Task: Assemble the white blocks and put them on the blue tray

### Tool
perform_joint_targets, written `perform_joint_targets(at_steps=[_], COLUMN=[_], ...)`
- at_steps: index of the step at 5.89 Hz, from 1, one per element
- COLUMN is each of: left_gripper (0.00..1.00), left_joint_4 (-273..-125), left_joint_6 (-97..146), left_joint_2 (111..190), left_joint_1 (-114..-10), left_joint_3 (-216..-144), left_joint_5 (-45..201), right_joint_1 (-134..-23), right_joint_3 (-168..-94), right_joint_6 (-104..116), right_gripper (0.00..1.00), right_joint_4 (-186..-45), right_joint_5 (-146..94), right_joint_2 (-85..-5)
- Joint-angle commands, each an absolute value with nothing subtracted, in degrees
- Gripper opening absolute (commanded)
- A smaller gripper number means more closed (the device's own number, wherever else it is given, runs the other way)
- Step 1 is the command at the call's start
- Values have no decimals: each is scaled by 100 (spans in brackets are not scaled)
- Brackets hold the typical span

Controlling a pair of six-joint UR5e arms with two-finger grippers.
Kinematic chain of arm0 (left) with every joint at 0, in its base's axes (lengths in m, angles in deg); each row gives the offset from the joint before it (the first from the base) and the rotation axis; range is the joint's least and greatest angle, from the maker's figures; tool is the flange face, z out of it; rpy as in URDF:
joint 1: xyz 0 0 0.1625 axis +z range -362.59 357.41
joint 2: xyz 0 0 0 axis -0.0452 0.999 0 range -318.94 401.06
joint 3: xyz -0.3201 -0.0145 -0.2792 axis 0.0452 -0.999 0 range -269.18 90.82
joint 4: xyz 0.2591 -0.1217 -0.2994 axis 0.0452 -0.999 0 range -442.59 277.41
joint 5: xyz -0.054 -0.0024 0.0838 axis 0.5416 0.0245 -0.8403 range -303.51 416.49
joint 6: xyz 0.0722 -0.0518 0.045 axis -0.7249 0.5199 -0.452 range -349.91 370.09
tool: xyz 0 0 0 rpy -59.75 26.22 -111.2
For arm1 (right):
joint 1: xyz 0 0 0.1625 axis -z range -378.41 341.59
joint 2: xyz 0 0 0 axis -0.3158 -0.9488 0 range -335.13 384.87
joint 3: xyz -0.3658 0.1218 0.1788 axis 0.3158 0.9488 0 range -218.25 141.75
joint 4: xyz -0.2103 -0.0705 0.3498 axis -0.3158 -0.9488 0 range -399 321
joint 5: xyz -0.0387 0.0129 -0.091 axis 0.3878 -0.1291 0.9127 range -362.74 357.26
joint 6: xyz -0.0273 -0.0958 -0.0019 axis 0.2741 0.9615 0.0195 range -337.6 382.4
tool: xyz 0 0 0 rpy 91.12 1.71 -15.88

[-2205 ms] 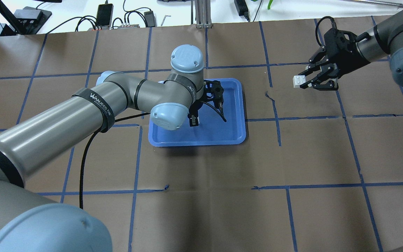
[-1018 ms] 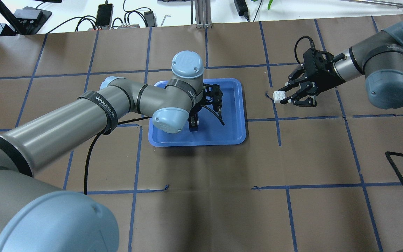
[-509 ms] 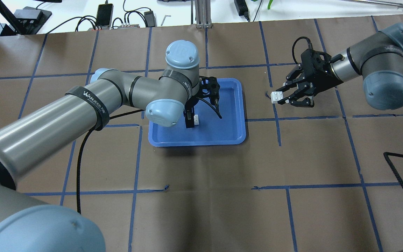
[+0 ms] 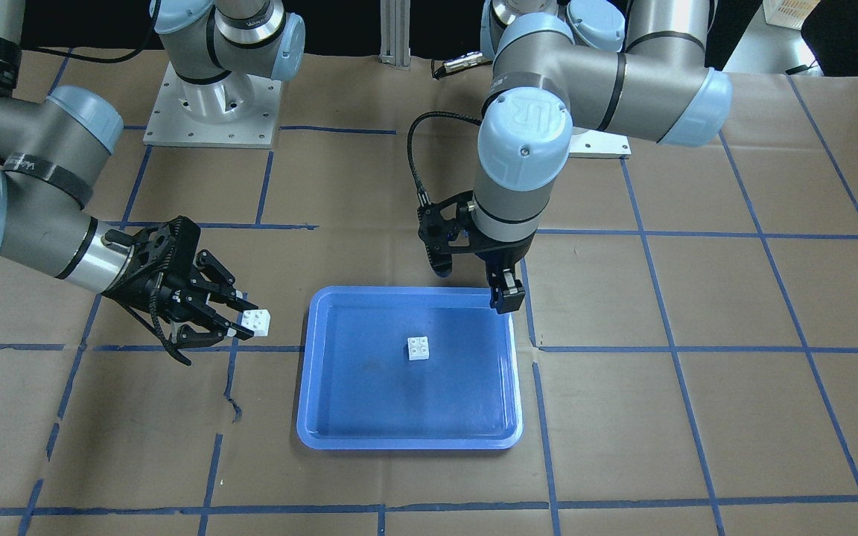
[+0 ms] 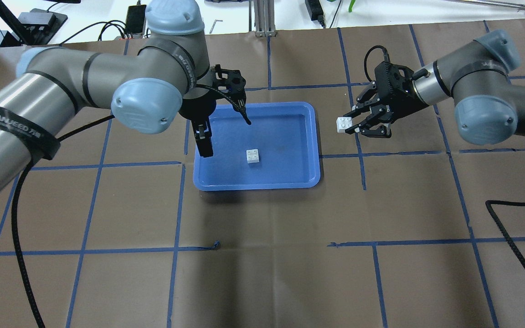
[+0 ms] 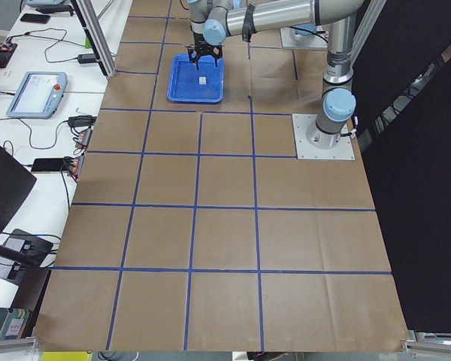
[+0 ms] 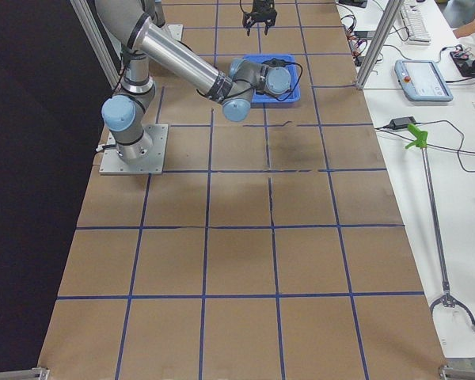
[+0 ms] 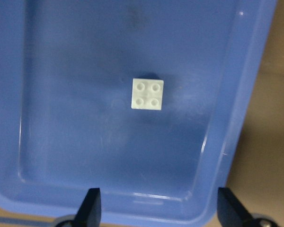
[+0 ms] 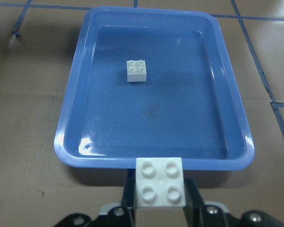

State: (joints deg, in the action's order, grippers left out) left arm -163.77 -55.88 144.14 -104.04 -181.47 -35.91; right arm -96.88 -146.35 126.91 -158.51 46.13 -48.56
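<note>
One white brick [image 5: 253, 156] sits studs-up mid blue tray [image 5: 290, 141]; left gripper [image 5: 224, 132] fingers spread wide, empty, over the tray; right gripper [image 5: 352, 123] clamps second brick [image 5: 343, 124] just beside tray

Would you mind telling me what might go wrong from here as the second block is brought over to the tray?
1. The loose block sits free on the blue tray, with the left gripper open and clear of it, so pressing down could slide or tilt it.
2. The right gripper pinches the held block only at its fingers' tips, so it may twist during mating.
3. The left gripper, over the tray's edge, could obstruct the approach.
</note>
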Motion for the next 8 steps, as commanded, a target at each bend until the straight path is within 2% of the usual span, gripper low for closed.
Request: perform_joint_targets(at_steps=[1, 2, 3, 6, 7, 8], left_gripper=[88, 89, 91, 91, 99, 99], left_joint_4=[-17168, -17667, -17716, -17647, -16941, -16629], left_joint_6=[-5322, -5067, -4482, -2235, -773, 190], left_joint_2=[13916, 13854, 13748, 12784, 12746, 12711], left_joint_1=[-10148, -10086, -10111, -10085, -10111, -10094], left_joint_3=[-17727, -17411, -17426, -18011, -18197, -18190], left_joint_5=[-3275, -3211, -3089, -3123, -3114, -3123], right_joint_1=[-10389, -10680, -10926, -11297, -11455, -11491], right_joint_3=[-14627, -14636, -14636, -14636, -14636, -14636], right_joint_6=[11247, 10613, 10354, 10036, 10027, 9905], right_gripper=[31, 31, 31, 31, 31, 31], right_joint_4=[-17225, -17859, -18223, -18858, -19024, -19061], right_joint_5=[4542, 4586, 4630, 4894, 4955, 5017], right_joint_2=[-4432, -4229, -3992, -3420, -3280, -3252])
